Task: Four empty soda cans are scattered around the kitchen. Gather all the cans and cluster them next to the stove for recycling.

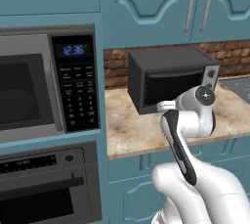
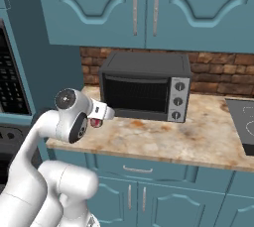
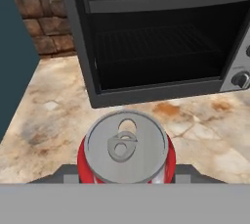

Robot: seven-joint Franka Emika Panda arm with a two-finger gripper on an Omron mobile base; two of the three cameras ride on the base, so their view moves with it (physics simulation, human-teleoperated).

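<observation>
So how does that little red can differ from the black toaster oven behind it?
The red can is small and round with a silver top and pull tab; the toaster oven is a far bigger black box with a glass door and knobs. The can sits between the robot's jaws, while the oven rests on the counter against the brick wall. Both are over the same stone-look counter.

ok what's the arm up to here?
The gripper is shut on a red soda can, held upright over the left end of the counter, just in front of the black toaster oven. In the right base view the can shows as a bit of red at the hand. The stove is at the far right of the counter, so the can isn't beside it yet. Other cans: can't tell from here.
</observation>
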